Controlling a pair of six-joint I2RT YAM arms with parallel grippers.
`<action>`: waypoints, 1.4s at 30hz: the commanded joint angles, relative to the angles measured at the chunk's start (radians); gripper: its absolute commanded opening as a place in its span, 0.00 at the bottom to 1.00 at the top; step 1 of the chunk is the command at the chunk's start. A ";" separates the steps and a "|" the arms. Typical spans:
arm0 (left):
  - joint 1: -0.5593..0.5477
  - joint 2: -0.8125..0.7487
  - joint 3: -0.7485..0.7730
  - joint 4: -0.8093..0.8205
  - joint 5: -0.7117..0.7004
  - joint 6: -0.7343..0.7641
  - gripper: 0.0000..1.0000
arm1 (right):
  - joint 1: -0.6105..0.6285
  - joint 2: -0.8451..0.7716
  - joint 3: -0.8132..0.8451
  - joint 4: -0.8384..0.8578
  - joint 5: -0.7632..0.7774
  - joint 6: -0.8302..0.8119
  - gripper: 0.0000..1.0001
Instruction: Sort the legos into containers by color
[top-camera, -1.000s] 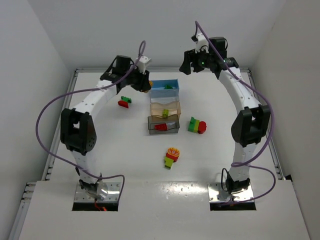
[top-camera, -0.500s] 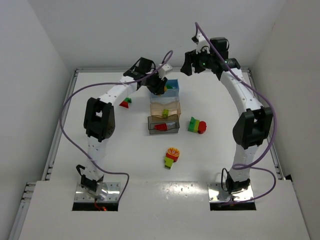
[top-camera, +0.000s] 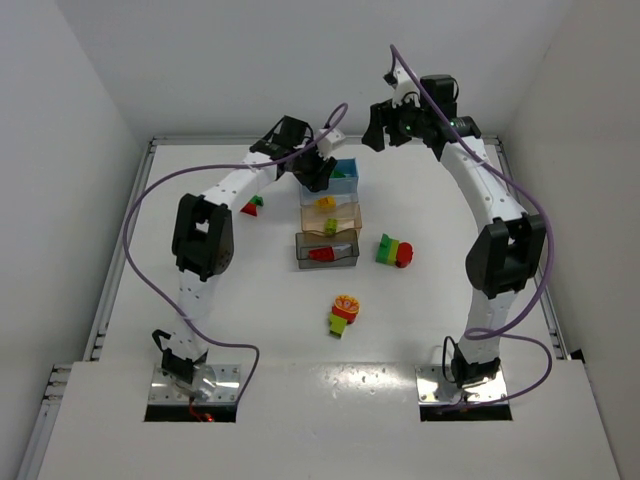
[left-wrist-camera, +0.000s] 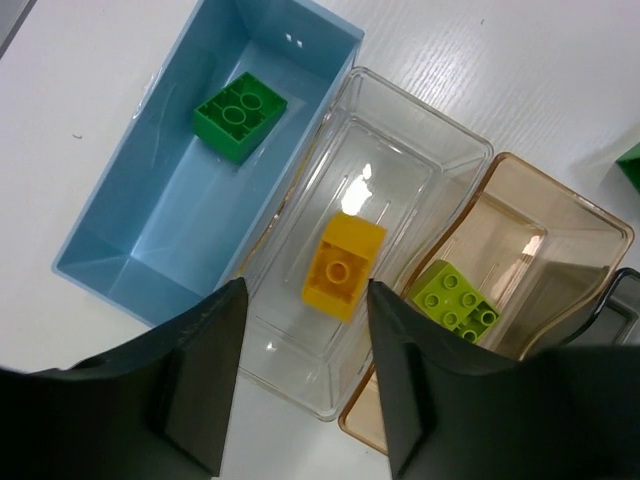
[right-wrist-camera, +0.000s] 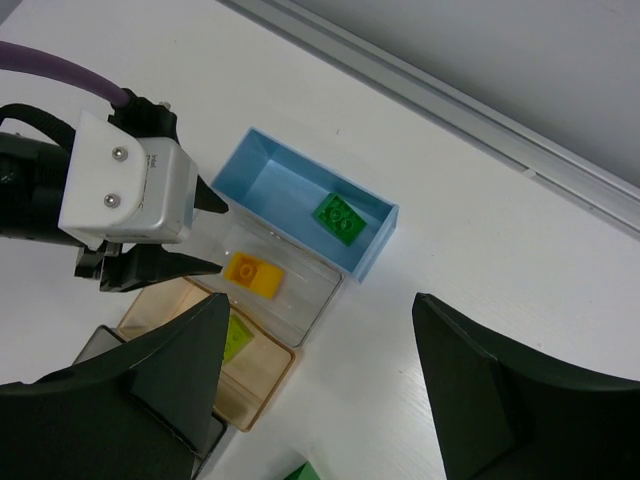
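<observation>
My left gripper (left-wrist-camera: 304, 292) hangs open over the row of containers, nothing between its fingers. Below it a yellow lego (left-wrist-camera: 343, 266) lies loose in a clear bin (left-wrist-camera: 400, 165). The blue bin (left-wrist-camera: 130, 215) holds a dark green lego (left-wrist-camera: 240, 117). A lime lego (left-wrist-camera: 455, 300) rests in the tan bin (left-wrist-camera: 560, 230). In the top view the grey bin (top-camera: 327, 263) holds a red lego (top-camera: 321, 254). My right gripper (right-wrist-camera: 320, 300) is open and empty, high at the back right (top-camera: 385, 125), apart from the bins.
Three multicolour lego clumps lie on the table: red-green (top-camera: 250, 205) left of the bins, green-yellow-red (top-camera: 394, 251) right of the grey bin, yellow-red-green (top-camera: 343, 313) in front. White walls enclose the table.
My left arm swung right from beside the bins to above them. Its jaws then opened, and the yellow lego it carried now lies in the clear bin. The right arm stayed still.
</observation>
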 joint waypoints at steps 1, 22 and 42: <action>-0.005 -0.008 0.028 0.017 -0.018 0.006 0.58 | -0.003 -0.039 0.006 0.028 0.004 -0.009 0.74; 0.240 -0.316 -0.388 0.080 -0.387 -0.318 0.60 | 0.006 -0.020 0.005 0.028 -0.005 -0.009 0.74; 0.250 -0.098 -0.256 -0.033 -0.465 -0.290 0.58 | 0.015 -0.022 -0.004 0.028 0.013 -0.018 0.74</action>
